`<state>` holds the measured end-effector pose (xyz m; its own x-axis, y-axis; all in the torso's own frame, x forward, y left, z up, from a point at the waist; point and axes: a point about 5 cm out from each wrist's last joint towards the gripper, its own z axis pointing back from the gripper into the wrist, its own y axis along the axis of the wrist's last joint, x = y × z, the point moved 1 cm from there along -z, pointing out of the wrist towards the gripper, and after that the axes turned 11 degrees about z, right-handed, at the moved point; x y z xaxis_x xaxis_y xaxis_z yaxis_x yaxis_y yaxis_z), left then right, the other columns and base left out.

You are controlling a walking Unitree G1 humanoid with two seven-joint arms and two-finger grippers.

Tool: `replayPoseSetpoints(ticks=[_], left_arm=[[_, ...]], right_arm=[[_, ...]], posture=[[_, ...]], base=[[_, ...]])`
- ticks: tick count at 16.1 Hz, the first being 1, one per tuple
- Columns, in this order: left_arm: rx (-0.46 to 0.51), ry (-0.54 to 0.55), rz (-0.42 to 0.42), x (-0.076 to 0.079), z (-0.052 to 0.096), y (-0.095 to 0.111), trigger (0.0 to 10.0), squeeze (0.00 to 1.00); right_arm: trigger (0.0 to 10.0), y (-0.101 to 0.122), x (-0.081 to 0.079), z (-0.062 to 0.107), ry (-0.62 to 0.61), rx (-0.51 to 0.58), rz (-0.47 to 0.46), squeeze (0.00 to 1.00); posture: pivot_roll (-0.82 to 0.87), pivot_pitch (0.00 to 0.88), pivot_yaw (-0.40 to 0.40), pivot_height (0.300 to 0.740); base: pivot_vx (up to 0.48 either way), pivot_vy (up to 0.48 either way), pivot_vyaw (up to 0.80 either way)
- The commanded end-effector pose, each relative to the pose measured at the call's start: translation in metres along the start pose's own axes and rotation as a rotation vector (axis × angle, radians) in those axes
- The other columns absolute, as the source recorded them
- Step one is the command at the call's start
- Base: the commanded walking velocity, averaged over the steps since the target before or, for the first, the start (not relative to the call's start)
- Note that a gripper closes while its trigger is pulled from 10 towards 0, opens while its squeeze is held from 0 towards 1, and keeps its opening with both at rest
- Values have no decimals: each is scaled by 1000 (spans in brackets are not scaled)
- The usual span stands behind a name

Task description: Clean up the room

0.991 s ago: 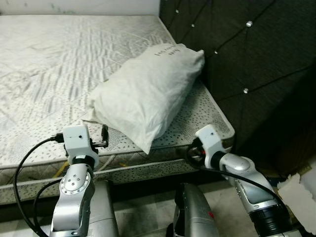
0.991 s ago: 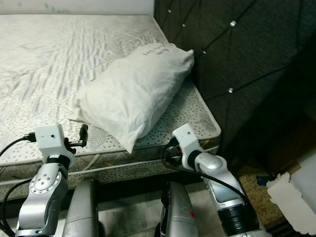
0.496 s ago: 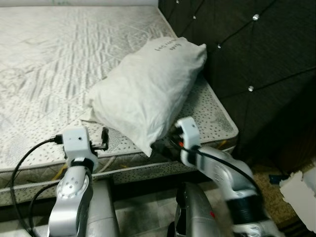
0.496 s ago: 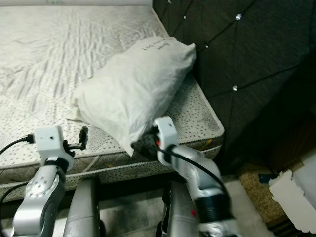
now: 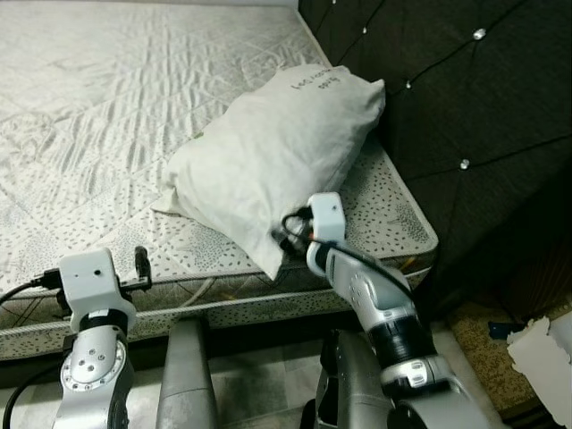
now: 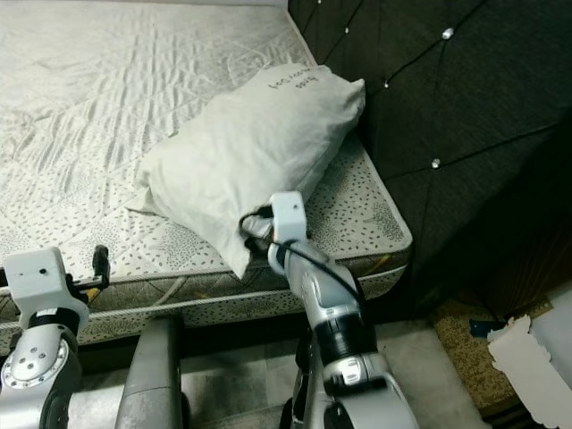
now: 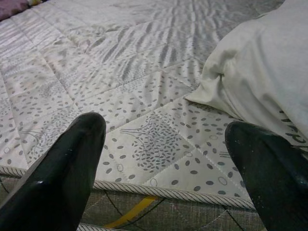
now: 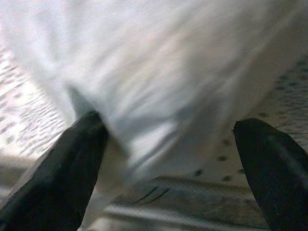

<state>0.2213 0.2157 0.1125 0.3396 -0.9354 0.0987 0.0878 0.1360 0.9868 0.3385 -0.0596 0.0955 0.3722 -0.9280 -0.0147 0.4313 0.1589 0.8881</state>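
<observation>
A rumpled white pillow (image 5: 268, 147) lies slantwise on the bare mattress (image 5: 89, 107), its far end against the headboard. My right gripper (image 5: 284, 241) is at the pillow's near corner by the bed's front edge. In the right wrist view it (image 8: 173, 139) stands open, with the blurred pillow cloth (image 8: 159, 72) between and just beyond the two fingers. My left gripper (image 5: 139, 266) is open and held low in front of the mattress edge, well to the pillow's left. The left wrist view looks across the quilted mattress (image 7: 144, 96) at the pillow's corner (image 7: 260, 91).
A dark tufted headboard (image 5: 447, 98) rises along the bed's right side. Torn white cardboard (image 5: 541, 344) lies on the floor at the right. The mattress's piped front edge (image 5: 223, 299) runs just ahead of both arms, with tiled floor (image 5: 259, 393) below.
My right arm has swung left and forward from beside the bed's corner to the pillow's near corner. The left arm has moved to the left. The camera has shifted a little.
</observation>
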Motion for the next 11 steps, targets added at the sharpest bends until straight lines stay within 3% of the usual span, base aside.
replayPoseSetpoints(ticks=[1,3,4,5,9,11], left_arm=[[4,2,1,3,0,2,10000,0],[1,-7,5,5,-1,2,10000,0],[1,-11,7,6,-2,2,10000,0],[1,-12,8,6,-3,3,10000,0],[4,-12,25,8,-6,3,10000,0],[6,-9,27,8,-5,3,10000,0]], right_arm=[[10000,1,4,-3,-33,-3,-16,0],[10000,5,-5,-8,-21,1,-35,0],[7216,5,-14,-12,6,5,-43,0],[0,3,-17,-14,12,-1,-61,0],[0,13,-38,-28,9,21,-171,0],[0,17,-40,-30,8,31,-181,0]], posture=[[214,91,-101,556],[212,92,-96,556],[207,90,-96,556],[207,90,-99,556],[223,88,-106,556],[229,87,-111,556]], base=[[0,0,0],[0,0,0],[0,0,0],[0,0,0],[0,0,0],[0,0,0]])
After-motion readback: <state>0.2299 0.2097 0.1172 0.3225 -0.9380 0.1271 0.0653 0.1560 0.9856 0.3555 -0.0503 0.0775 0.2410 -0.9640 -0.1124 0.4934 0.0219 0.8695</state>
